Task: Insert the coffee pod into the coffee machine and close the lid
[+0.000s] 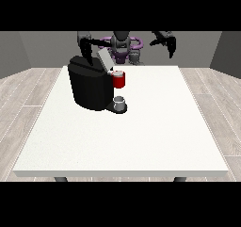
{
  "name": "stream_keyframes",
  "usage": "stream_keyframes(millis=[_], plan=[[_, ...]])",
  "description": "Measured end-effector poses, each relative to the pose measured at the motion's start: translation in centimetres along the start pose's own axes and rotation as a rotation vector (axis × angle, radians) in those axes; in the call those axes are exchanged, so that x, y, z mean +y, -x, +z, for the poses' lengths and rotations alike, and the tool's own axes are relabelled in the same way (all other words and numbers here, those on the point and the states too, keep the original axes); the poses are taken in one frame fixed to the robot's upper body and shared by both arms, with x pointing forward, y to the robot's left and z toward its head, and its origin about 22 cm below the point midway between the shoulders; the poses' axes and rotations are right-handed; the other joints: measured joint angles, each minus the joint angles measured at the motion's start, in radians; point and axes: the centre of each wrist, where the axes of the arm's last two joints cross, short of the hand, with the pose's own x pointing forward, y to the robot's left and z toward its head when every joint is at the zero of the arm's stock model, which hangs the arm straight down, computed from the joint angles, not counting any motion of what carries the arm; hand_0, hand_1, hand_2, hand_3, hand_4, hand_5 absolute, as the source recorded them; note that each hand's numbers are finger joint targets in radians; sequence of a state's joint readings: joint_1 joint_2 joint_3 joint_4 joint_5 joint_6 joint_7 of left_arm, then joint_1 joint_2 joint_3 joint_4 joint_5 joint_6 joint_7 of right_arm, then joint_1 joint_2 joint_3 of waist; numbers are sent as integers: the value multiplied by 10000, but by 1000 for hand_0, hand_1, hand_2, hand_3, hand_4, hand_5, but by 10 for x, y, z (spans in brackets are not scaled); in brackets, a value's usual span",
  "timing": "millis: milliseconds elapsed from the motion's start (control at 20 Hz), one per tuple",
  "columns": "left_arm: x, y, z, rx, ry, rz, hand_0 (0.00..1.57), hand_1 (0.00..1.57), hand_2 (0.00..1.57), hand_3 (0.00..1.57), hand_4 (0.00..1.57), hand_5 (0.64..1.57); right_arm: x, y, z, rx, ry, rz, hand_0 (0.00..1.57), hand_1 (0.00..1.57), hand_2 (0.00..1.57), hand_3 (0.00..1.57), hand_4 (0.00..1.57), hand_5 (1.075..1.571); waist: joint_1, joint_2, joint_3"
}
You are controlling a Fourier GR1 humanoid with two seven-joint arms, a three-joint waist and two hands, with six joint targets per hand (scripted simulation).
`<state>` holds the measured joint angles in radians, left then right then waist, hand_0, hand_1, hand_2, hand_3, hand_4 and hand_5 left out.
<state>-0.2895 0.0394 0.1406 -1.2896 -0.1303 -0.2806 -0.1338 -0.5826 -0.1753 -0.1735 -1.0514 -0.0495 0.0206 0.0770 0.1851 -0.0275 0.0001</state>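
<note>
Pod: what looks like it is sitting at the top front of the machine, just above the red holder and beside the lower end of the raised lid. It is too small for you to tell whether it is fully seated or only resting on the rim.

The hand at the view's left is hovering just above the machine's back edge, behind the lid, fingers hanging down and holding nothing that you can see. The hand at the view's right is hanging well away from the machine, over the far edge of the desk, fingers drooping and relaxed, also empty.

Watch the lid. If the pod is lying tilted, pressing the lid down is likely to jam it or leave the lid ajar. A push landing on the machine's body rather than the lid could slide the whole machine across the desk. The cup under the spout, at the machine's front foot, is at risk if the machine shifts.
</note>
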Motion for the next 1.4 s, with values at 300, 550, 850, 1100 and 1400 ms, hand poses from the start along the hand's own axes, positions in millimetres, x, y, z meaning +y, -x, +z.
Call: stream_keyframes(millis=[300, 550, 850, 1100, 1400], plan=[[4, -9, 10, -96, -412, -100, 0, 0, 0, 0, 316, 1571, 13, -13, -11, -219, -452, 255, 0, 0, 0, 0, 0, 1571, -122, 264, -2], [12, -12, 16, -257, -585, -396, 0, 0, 0, 0, 347, 1571, 22, -26, -19, -547, -608, 440, 0, 0, 0, 0, 163, 1571, -187, 568, 3], [17, -19, 16, -239, -725, -577, 0, 0, 0, 0, 358, 1571, 29, -44, -27, -939, -682, 918, 0, 0, 0, 0, 119, 1571, -162, 843, 18], [16, -20, 15, -249, -522, -555, 0, 0, 0, 0, 385, 1571, 40, -63, -34, -983, -816, 1417, 0, 0, 0, 0, 0, 1571, 14, 924, 45], [10, -24, 9, -387, -356, -659, 0, 0, 0, 0, 327, 1571, 46, -81, -36, -1061, -676, 1795, 0, 0, 0, 0, 0, 1571, 129, 1196, 89]])
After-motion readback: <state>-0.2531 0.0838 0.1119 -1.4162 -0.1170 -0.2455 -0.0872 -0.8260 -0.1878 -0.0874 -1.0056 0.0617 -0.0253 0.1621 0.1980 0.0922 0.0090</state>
